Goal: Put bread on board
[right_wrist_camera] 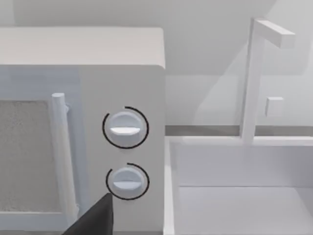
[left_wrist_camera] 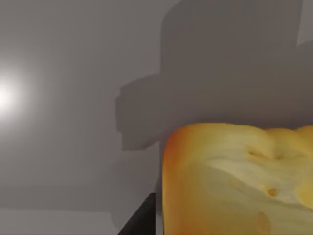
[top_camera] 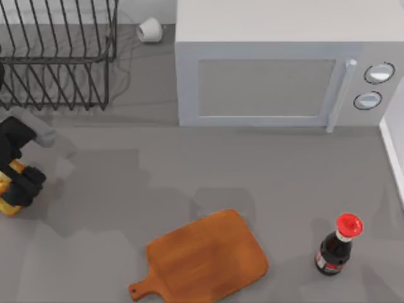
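The bread is a golden-yellow chunk with an orange crust at the table's far left edge. My left gripper is shut on it, its black fingers across the loaf. In the left wrist view the bread looms close, with one dark finger beside it and its shadow on the grey table. The board, reddish-brown wood with a short handle, lies flat at the front centre, well to the right of the bread. One dark fingertip of my right gripper faces the microwave's knobs.
A dark bottle with a red cap stands right of the board. A grey microwave fills the back. A wire dish rack sits at the back left, a white cup beside it. A white sink adjoins the microwave.
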Controlling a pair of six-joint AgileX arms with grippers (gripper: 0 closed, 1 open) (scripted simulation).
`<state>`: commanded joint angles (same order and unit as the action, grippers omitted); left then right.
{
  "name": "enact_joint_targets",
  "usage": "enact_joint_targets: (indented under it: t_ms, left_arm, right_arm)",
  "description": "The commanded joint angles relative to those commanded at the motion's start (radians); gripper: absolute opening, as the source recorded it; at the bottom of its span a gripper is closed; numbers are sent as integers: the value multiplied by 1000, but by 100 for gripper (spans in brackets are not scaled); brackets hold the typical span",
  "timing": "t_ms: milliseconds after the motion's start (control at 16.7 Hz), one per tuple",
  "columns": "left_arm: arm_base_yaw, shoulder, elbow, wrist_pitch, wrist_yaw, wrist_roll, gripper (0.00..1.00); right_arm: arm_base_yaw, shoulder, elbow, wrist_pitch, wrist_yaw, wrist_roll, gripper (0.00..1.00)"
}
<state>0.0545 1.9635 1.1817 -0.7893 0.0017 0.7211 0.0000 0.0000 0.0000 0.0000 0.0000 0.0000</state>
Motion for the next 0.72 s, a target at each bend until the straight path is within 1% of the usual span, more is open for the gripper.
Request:
enact_joint_targets:
  t_ms: [420, 480, 720]
  left_arm:
    - [0, 0, 0, 0, 0, 0, 2]
    - [0, 0, 0, 0, 0, 0, 0]
    - [0, 0, 0, 0, 0, 0, 0]
  right_arm:
    - [0, 0, 0, 0, 0, 0, 100]
    - [0, 0, 0, 0, 0, 0, 100]
    - [0, 0, 0, 0, 0, 0, 100]
